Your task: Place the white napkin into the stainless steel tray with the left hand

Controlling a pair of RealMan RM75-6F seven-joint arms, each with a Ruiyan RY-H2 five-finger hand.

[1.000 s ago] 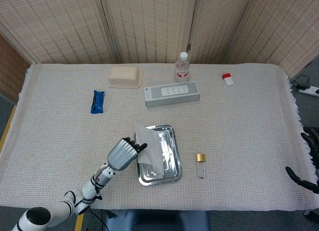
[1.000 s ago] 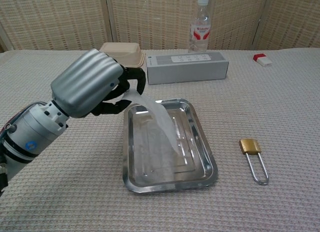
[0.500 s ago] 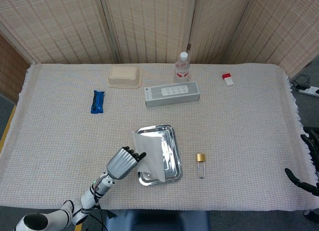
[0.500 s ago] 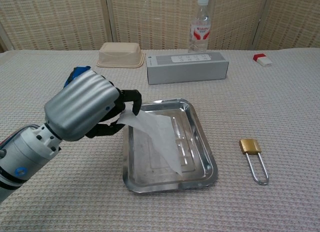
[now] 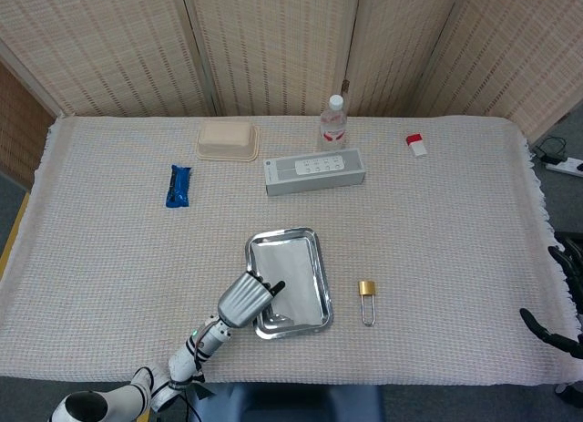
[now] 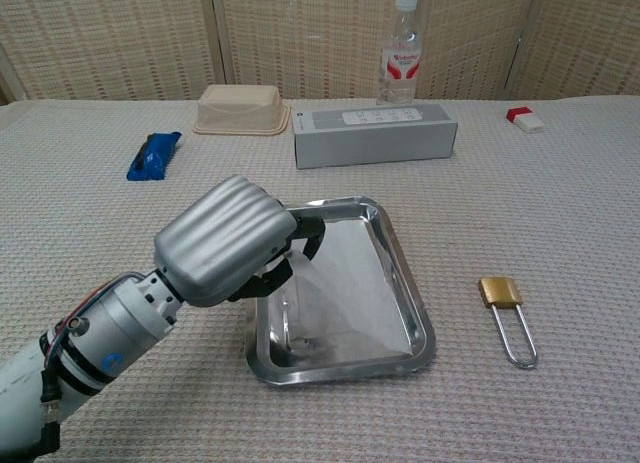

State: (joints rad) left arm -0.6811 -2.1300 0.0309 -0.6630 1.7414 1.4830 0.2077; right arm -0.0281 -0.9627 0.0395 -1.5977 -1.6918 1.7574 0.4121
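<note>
napkin point(image 6: 355, 293) lies flat inside the tray point(image 6: 410, 293). my left hand point(image 6: 225, 243) is low over its near-left rim, fingers point(image 6: 305, 233) pinching the napkin's corner (release remains).

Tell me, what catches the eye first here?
A big silver left hand reaches over the near-left edge of a shiny stainless steel tray at the table's front, with a white napkin lying inside it. Just right of the tray sits a small brass padlock.
</note>
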